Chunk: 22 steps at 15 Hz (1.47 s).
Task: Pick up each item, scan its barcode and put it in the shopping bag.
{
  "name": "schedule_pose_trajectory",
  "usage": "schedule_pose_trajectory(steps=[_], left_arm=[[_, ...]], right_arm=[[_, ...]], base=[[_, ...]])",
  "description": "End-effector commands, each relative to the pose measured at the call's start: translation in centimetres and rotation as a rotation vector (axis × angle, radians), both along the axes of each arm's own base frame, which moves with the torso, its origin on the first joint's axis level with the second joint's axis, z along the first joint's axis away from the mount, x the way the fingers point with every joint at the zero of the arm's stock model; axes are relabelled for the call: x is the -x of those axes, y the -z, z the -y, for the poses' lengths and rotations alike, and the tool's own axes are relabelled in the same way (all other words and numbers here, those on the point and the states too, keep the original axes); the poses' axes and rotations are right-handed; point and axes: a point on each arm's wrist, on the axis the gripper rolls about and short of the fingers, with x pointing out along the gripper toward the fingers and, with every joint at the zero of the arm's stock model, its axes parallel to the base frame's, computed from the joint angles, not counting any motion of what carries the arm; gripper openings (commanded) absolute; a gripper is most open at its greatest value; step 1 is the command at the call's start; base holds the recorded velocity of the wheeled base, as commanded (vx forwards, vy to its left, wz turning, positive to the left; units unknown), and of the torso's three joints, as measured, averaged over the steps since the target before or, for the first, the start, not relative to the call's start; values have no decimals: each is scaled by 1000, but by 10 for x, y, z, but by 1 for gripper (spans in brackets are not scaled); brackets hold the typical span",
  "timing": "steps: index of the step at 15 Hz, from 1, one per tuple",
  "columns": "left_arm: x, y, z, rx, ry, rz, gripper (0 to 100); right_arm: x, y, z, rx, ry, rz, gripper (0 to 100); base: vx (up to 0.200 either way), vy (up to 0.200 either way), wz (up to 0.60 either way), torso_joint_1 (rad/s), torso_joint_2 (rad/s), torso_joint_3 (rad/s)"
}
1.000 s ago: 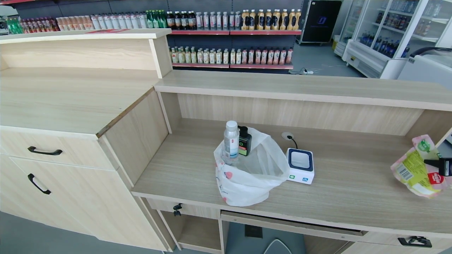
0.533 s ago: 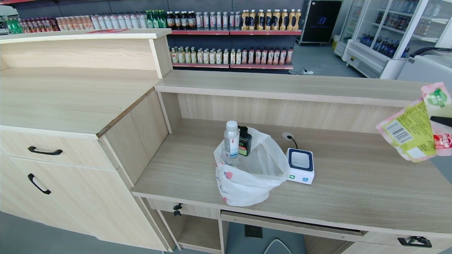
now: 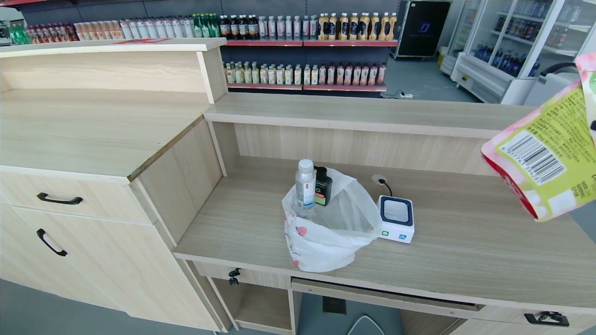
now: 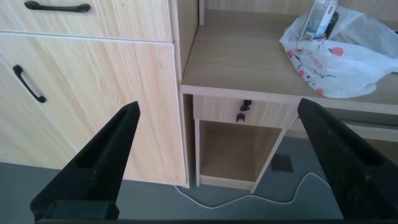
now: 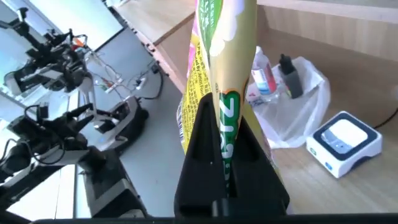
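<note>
Right tool [image 5: 222, 112] pinches a snack pouch [image 3: 549, 158] high over the surface's [image 3: 465, 251] right end. Left tool [image 4: 219, 106] hangs spread. Mid-surface, the shopping bag [image 3: 326, 237] holds a water bottle [image 3: 305, 188] and a dark bottle [image 3: 322, 187], with the scanner [image 3: 396, 217] just beside it

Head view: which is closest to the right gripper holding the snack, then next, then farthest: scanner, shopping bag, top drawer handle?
1. Scanner, on the counter, nearest the right gripper.
2. Shopping bag, just left of the scanner.
3. Top drawer handle, far left cabinet.
</note>
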Motion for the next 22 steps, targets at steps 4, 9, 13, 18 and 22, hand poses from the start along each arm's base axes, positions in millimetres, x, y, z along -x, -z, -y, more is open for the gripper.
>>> schedule_pose_trajectory(steps=[4,9,13,18,22], left_arm=[[0,0,0,0,0,-1,100],[0,0,0,0,0,0,100],[0,0,0,0,0,-1,100],[0,0,0,0,0,-1,100],[0,0,0,0,0,0,100]], right_arm=[[51,-26,-73,22,-267,63,0],[82,-33,-94,33,-383,110,0],[99,-38,-99,44,-405,152,0],[102,-42,-106,38,-371,176,0],[103,-48,-109,27,-388,177,0]], base=[[0,0,0,0,0,0],[0,0,0,0,0,0],[0,0,0,0,0,0],[0,0,0,0,0,0],[0,0,0,0,0,0]])
